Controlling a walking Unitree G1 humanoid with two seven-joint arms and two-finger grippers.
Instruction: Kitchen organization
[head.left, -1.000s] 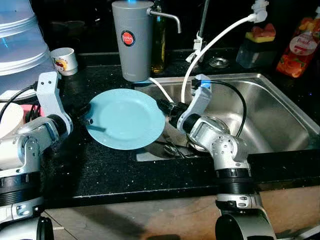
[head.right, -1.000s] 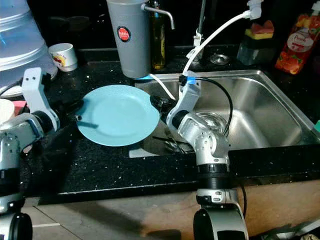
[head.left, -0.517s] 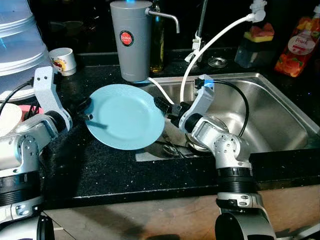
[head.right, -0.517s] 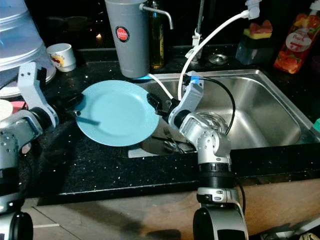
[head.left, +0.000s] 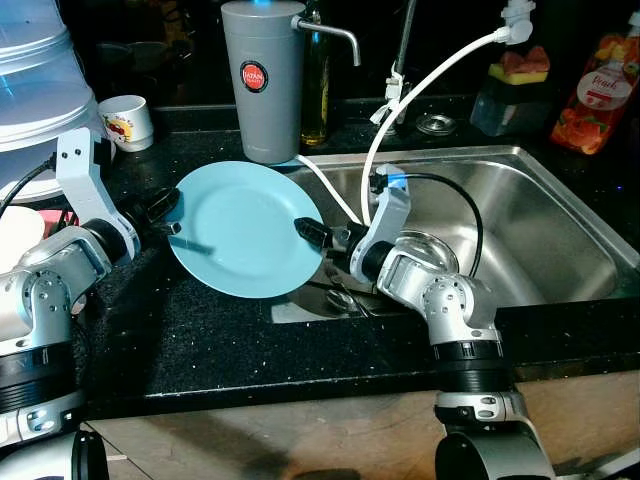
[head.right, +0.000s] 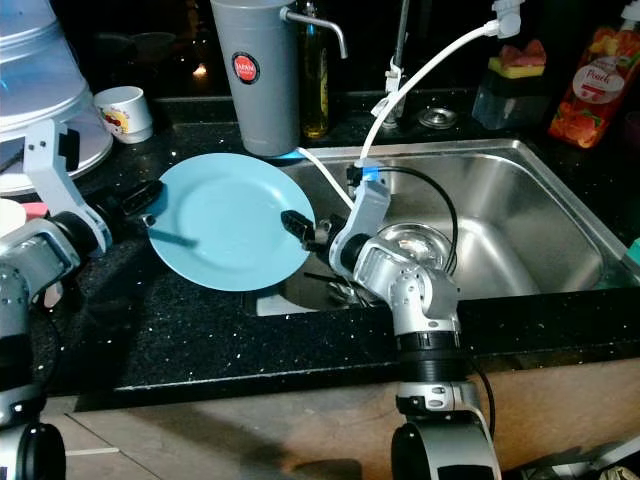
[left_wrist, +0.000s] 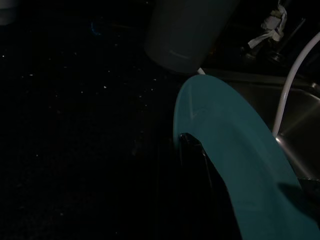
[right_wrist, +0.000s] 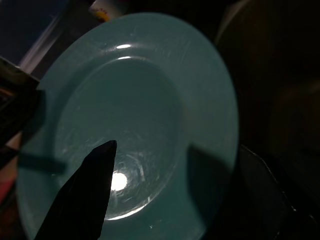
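Observation:
A light blue plate (head.left: 245, 225) hangs tilted just above the black counter (head.left: 200, 330), left of the sink. My left gripper (head.left: 172, 215) is shut on its left rim, with one finger (left_wrist: 192, 147) lying over the plate's face (left_wrist: 235, 145). My right gripper (head.left: 308, 230) reaches over the right rim from the sink side. It stands open, with one finger (right_wrist: 80, 200) above the plate (right_wrist: 150, 100) and the other hidden behind it.
A grey canister with a spout (head.left: 263, 80) stands just behind the plate, and a white cup (head.left: 128, 120) sits far left. The steel sink (head.left: 560, 200) holds a metal bowl (head.left: 432, 247) and utensils (head.left: 345, 297). A white hose (head.left: 420, 90) arcs over it.
The plate has tipped up and drifted slightly left. My right gripper slid from beside the right rim to over the plate's face. My left arm rose a little.

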